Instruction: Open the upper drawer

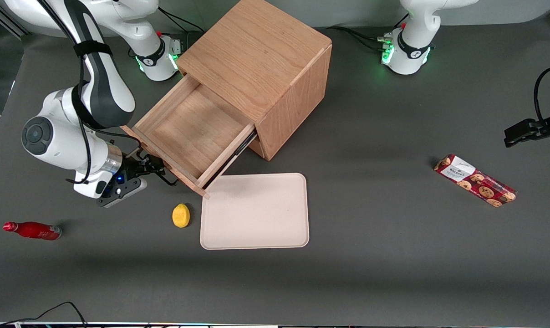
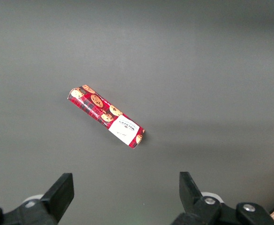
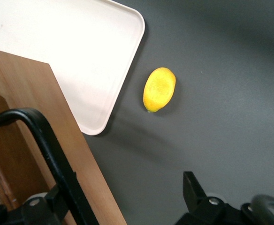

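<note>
Upper light-oak drawer [image 1: 193, 132] juts far out of the wooden cabinet [image 1: 261, 59] toward seven o'clock, seemingly pulled almost fully open. The black two-finger gripper [image 1: 159, 173] sits at its thin black bar handle [image 3: 48, 150], fingers spread around it, unclamped, probably still pulling the drawer.

The cabinet [image 1: 261, 68] stood on the surface [image 1: 370, 273], toward the working arm's end; the upper drawer [image 1: 190, 132] was pulled well out of it, its front panel overhanging a corner of the tray [image 1: 255, 212]; the tray lay flat, nearer the front camera than the cabinet; the lemon [image 1: 181, 215] sat just beside the tray, apart from it; the gripper [image 1: 159, 171] was at the drawer's handle [image 3: 48, 150], fingers [image 3: 195, 192] spread with the handle between them; the bottle [image 1: 33, 230] lay on its side farthest toward the working arm's end; the cookie packet [image 1: 475, 180] lay well apart, toward the parked arm's end.
</note>
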Available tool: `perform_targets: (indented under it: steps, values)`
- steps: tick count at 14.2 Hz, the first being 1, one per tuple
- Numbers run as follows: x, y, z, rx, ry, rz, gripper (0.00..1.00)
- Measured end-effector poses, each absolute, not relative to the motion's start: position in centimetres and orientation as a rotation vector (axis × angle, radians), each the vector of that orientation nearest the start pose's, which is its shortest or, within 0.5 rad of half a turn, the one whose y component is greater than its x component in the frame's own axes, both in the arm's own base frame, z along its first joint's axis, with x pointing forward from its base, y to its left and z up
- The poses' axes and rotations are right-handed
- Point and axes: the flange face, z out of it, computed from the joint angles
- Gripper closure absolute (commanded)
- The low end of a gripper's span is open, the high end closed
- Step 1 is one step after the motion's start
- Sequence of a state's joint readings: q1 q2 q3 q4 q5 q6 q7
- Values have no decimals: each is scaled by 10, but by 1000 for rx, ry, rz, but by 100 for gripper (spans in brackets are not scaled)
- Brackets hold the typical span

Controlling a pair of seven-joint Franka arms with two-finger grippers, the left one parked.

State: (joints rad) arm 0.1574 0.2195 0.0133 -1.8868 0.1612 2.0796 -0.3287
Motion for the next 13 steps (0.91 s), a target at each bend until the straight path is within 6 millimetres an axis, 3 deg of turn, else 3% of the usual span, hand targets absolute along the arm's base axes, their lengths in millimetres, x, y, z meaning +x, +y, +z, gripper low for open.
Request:
perform_targets:
  steps: [13]
  values:
    - [605,104,390,-2939,-619,17,0]
